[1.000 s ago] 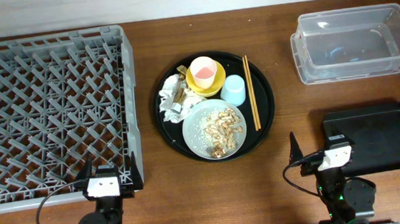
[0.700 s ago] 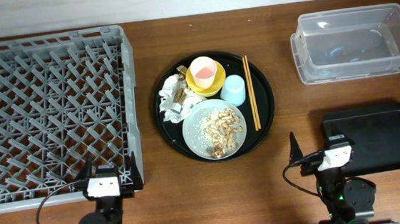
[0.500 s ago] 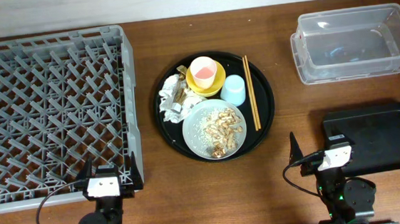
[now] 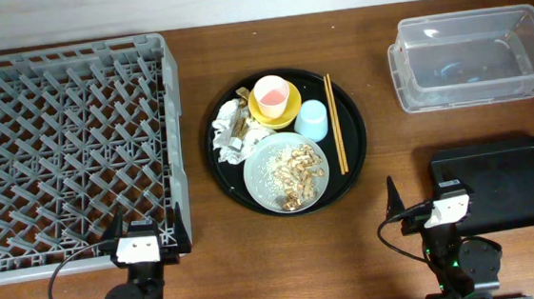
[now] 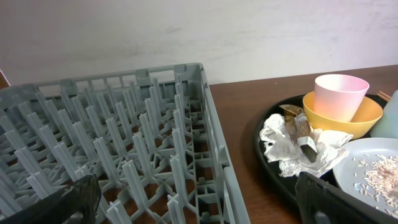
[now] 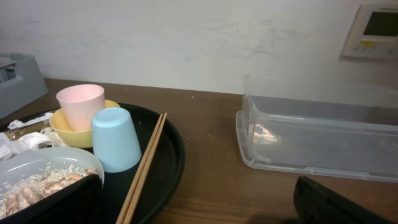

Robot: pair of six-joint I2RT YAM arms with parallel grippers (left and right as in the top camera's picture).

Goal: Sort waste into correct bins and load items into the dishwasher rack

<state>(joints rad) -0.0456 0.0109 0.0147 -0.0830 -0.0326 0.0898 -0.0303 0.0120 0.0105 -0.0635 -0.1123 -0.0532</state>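
Observation:
A round black tray [image 4: 353, 152] holds the pink cup [image 4: 274, 95] inside the yellow bowl [image 4: 289, 118], the upside-down light-blue cup [image 4: 311, 120], the chopsticks [image 4: 337, 136], the crumpled napkin with wrapper scraps [image 4: 230, 133], and the grey-blue plate [image 4: 254, 174] with food bits [image 4: 295, 169]. The grey rack [image 4: 56, 137] stands at the left. The clear tub [image 4: 475, 57] is at the far right, the black container [image 4: 501, 184] in front of it. My left gripper [image 4: 147, 230] is open at the rack's near right corner. My right gripper [image 4: 419, 204] is open beside the black container.
The left wrist view shows the rack [image 5: 124, 143], napkin [image 5: 292, 146] and pink cup [image 5: 339, 96]. The right wrist view shows the blue cup [image 6: 116, 140], chopsticks [image 6: 146, 168] and clear tub [image 6: 323, 140]. A white wall is behind the table.

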